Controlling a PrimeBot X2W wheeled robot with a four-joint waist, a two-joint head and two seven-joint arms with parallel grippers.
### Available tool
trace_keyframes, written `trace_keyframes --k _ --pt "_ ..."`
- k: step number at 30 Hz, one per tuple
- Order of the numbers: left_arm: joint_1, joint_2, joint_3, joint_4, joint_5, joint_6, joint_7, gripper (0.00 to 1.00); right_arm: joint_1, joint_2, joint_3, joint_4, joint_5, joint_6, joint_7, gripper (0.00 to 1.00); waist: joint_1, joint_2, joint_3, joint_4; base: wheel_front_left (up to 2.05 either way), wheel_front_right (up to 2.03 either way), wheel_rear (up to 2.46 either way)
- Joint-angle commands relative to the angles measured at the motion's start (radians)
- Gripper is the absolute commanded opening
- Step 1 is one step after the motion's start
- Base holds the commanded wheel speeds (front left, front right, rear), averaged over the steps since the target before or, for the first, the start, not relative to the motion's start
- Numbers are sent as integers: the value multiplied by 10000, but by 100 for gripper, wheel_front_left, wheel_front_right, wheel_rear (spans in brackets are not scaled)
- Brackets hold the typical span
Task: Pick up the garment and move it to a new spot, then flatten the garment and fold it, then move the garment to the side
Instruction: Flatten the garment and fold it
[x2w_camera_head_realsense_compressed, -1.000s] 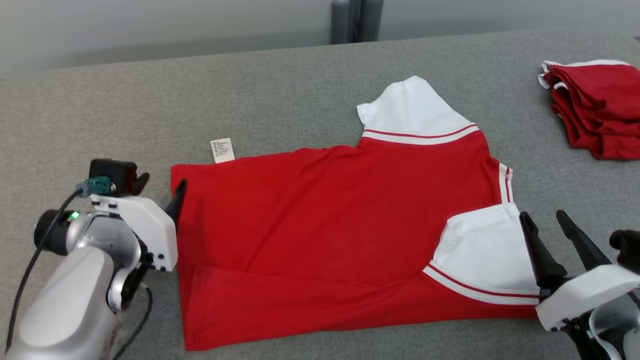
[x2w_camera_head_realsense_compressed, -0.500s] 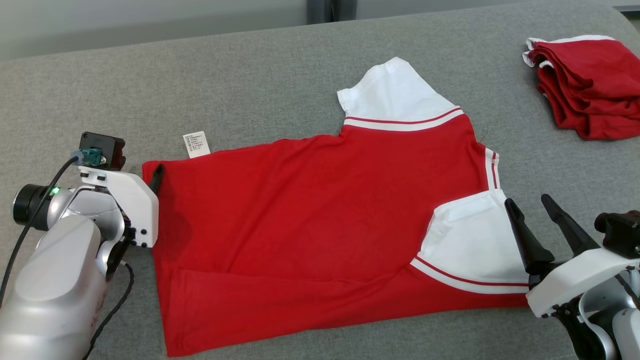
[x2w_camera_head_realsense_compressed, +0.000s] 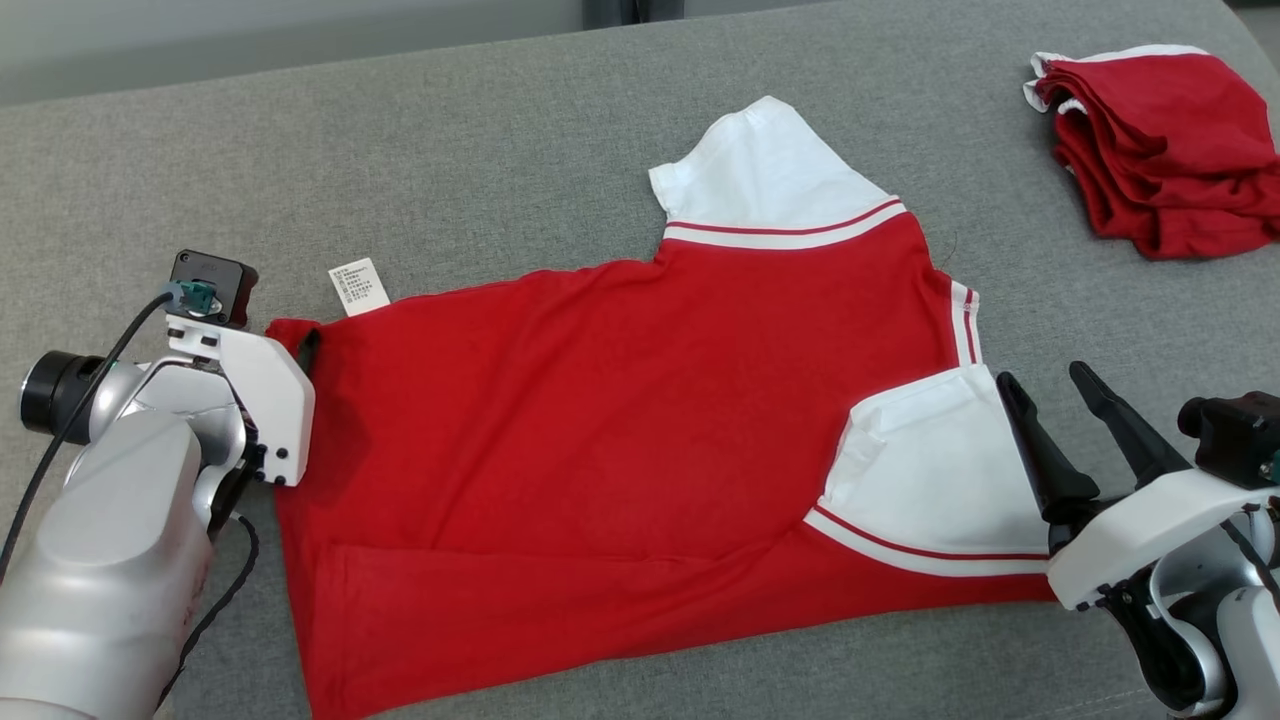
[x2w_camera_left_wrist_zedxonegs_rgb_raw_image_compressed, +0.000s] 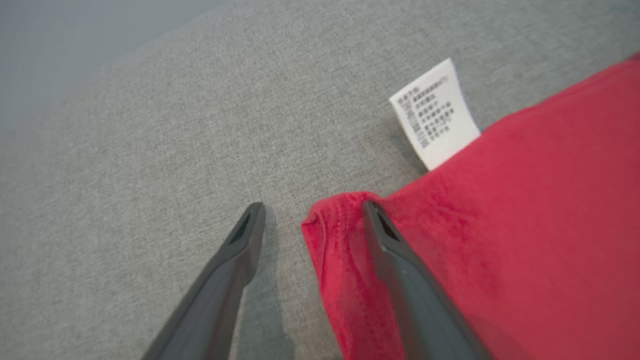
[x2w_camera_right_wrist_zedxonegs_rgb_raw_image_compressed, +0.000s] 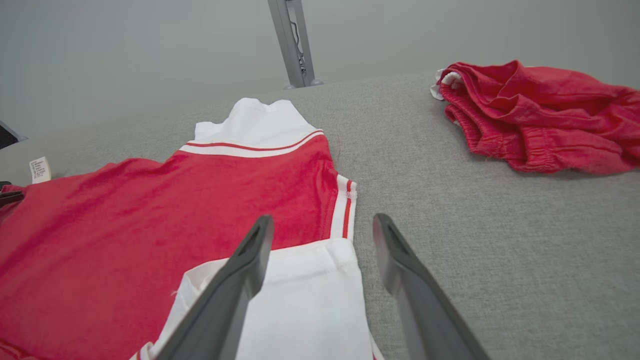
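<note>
Head view, red shirt (x2w_camera_head_realsense_compressed: 620, 400) flat on grey worktop (x2w_camera_head_realsense_compressed: 480, 140), left gripper (x2w_camera_left_wrist_zedxonegs_rgb_raw_image_compressed: 310, 210) spread astride its hem corner, right gripper (x2w_camera_head_realsense_compressed: 1042, 378) spread at white sleeve (x2w_camera_head_realsense_compressed: 930, 450).

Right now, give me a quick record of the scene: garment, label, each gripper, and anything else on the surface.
garment: red shirt spread on the grey surface, near white sleeve folded onto its body
label: white care label poking out at the hem
left arm: left gripper open, straddling the hem corner
right arm: right gripper open, at the near sleeve's edge
other: pile of red clothes at far right, apart from the shirt
</note>
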Motion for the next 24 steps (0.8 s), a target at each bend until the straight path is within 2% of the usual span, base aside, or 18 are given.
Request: trace_keyframes --k 1,3,4,5,6,15,24 --pt "-112 -24 -87 141 39 -102 38 95 -118 -73 -20 38 67 0 -95 100 0 0 12 -16 0 0 0" --pt "-181 -58 -184 278 87 -154 30 44 -169 -91 -12 71 81 0 -92 100 0 0 21 -28 0 0 0" --pt "-224 -62 -224 338 102 -172 1 30 -203 -102 -16 84 75 0 -103 100 0 0 24 -26 0 0 0" --pt "-260 -72 -247 388 118 -187 -26 9 -242 -116 -14 88 58 0 -102 100 0 0 28 -23 0 0 0" --pt "-284 -87 -274 429 127 -190 -83 0 -288 -135 -4 96 42 0 -102 100 0 0 33 -15 0 0 0" --pt "-444 -310 -233 477 -79 -263 -820 0 -1148 -567 79 204 -206 0 81 100 0 0 -49 349 0 0 0" --pt "-207 -868 -243 -418 -271 -254 -2074 0 -3580 -1206 334 1468 -605 0 732 100 0 0 329 1430 0 0 0"
